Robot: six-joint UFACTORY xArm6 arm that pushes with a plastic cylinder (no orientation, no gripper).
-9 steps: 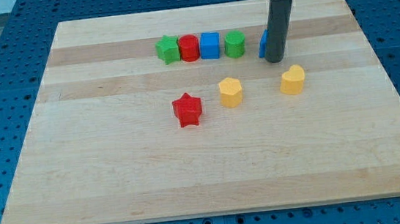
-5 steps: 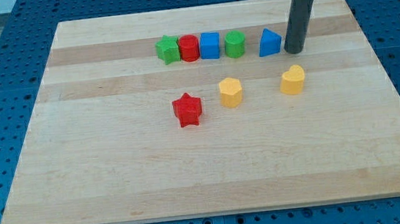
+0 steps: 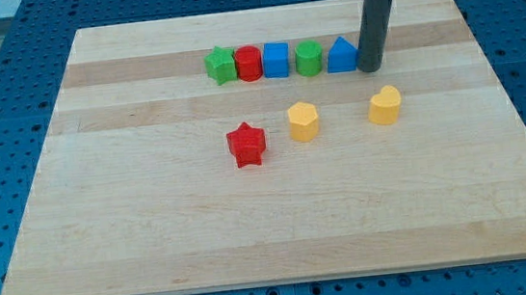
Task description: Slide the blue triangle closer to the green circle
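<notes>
The blue triangle (image 3: 341,56) lies near the view's top, just right of the green circle (image 3: 309,58), with almost no gap between them. My tip (image 3: 370,67) stands against the triangle's right side. The dark rod rises from there to the view's top edge.
A row to the left of the green circle holds a blue square block (image 3: 276,60), a red round block (image 3: 249,64) and a green star (image 3: 221,65). A red star (image 3: 246,144), a yellow hexagon (image 3: 303,121) and a yellow heart-like block (image 3: 385,105) lie lower on the wooden board (image 3: 154,226).
My tip went from in front of the blue triangle round to its right side, then moved left. The triangle slid left, up to the green circle.
</notes>
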